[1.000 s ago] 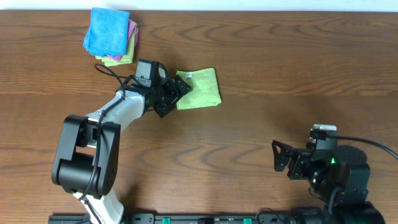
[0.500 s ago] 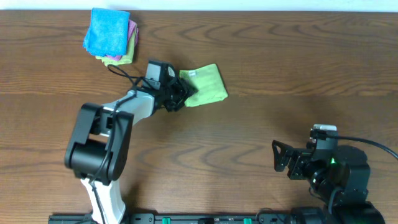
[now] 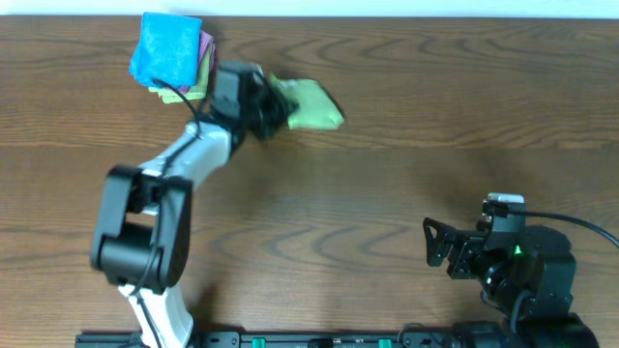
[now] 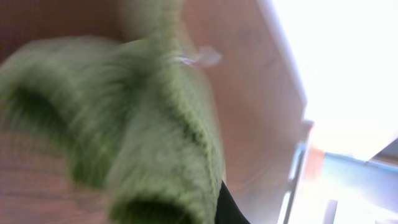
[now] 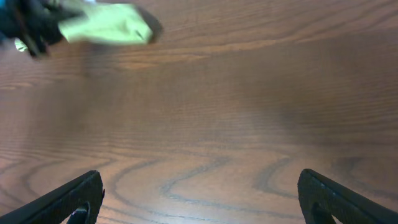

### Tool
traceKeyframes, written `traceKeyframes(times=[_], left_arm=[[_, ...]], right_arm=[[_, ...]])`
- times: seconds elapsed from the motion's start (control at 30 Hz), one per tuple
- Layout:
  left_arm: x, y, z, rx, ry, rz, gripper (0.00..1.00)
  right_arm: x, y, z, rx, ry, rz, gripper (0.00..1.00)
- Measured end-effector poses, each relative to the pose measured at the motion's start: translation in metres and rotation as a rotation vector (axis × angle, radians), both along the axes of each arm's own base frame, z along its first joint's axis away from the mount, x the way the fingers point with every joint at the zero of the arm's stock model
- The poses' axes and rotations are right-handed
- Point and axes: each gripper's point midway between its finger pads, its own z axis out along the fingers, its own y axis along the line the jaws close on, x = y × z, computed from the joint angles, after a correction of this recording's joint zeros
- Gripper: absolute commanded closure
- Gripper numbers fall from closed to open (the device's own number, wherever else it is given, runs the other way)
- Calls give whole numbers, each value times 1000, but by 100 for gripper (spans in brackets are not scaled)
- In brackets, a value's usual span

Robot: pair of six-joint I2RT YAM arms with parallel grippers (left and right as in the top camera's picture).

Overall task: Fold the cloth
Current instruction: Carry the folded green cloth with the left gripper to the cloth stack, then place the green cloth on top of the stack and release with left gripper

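Note:
The lime-green cloth (image 3: 311, 104) hangs bunched at the back of the table, just right of the folded stack. My left gripper (image 3: 274, 108) is shut on the cloth's left end. In the left wrist view the cloth (image 4: 143, 124) is blurred and fills much of the picture's left half, with its small white tag (image 4: 202, 57) near the top. From the right wrist view the cloth (image 5: 109, 30) shows far off at the upper left. My right gripper (image 3: 435, 242) rests at the front right, open, with only bare wood between its fingers (image 5: 68, 202).
A stack of folded cloths (image 3: 166, 50), bright blue on top with pink and green beneath, sits at the back left, close to the left arm's wrist. The table's far edge (image 3: 387, 16) runs just behind them. The right arm's base (image 3: 527, 271) occupies the front right corner.
My left gripper has shut on the cloth's left end and swung it toward the back of the table. The cloth has bunched up. The right arm has not moved.

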Motion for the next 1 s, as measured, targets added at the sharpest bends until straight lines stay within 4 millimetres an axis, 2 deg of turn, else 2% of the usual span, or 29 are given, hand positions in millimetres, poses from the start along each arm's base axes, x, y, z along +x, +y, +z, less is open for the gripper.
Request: traceKeyframes(times=[0.1, 0.2, 0.27, 0.33, 0.63, 0.7, 0.77, 1.0], left_arm=[[31, 24, 65, 39, -102, 82, 94], [56, 56, 119, 92, -208, 178, 94], [67, 79, 141, 129, -261, 240, 94], [77, 108, 154, 172, -300, 314, 94], [96, 222, 166, 270, -360, 582, 94], [102, 233, 165, 276, -378, 604, 94], [108, 236, 155, 282, -375, 609, 94], [121, 236, 96, 305, -279, 589, 94]], right_arm=[[0, 0, -1, 0, 2, 0, 1], [0, 0, -1, 0, 3, 0, 1], [0, 0, -1, 0, 3, 0, 1], [0, 0, -1, 0, 3, 0, 1], [0, 0, -1, 0, 3, 0, 1], [0, 0, -1, 0, 3, 0, 1], [0, 0, -1, 0, 3, 0, 1], [0, 0, -1, 0, 3, 0, 1]])
